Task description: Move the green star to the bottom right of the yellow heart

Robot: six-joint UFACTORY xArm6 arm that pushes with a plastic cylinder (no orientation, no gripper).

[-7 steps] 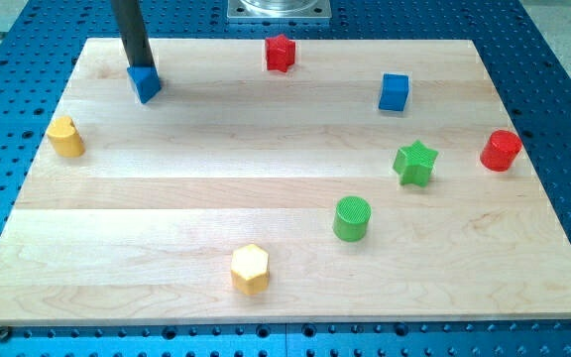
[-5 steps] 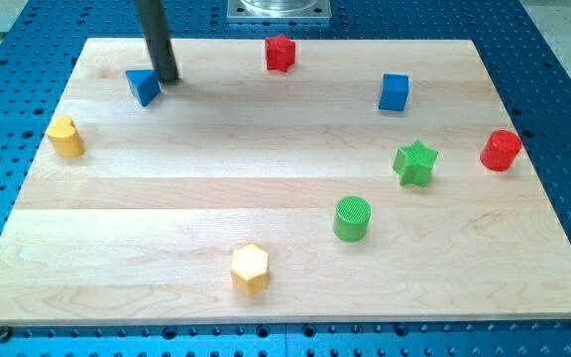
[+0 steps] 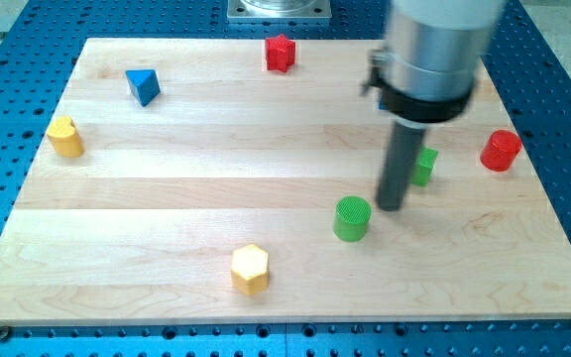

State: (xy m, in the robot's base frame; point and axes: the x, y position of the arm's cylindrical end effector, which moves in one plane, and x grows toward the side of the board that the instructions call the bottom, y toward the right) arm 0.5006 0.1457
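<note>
now my tip (image 3: 392,206), bare and holding nothing, sits just left of the green star (image 3: 424,166), so i should circle to its right side and push it leftward toward the far yellow heart (image 3: 64,137).

The green star-shaped block (image 3: 425,165) lies flat toward the view's right on the wooden table (image 3: 167,198), largely hidden behind the rod. The yellow heart-shaped block (image 3: 65,137) stands near the view's left edge, well apart.

Pale matt wooden board (image 3: 167,188); ribbed green cylinder (image 3: 352,218)
</note>
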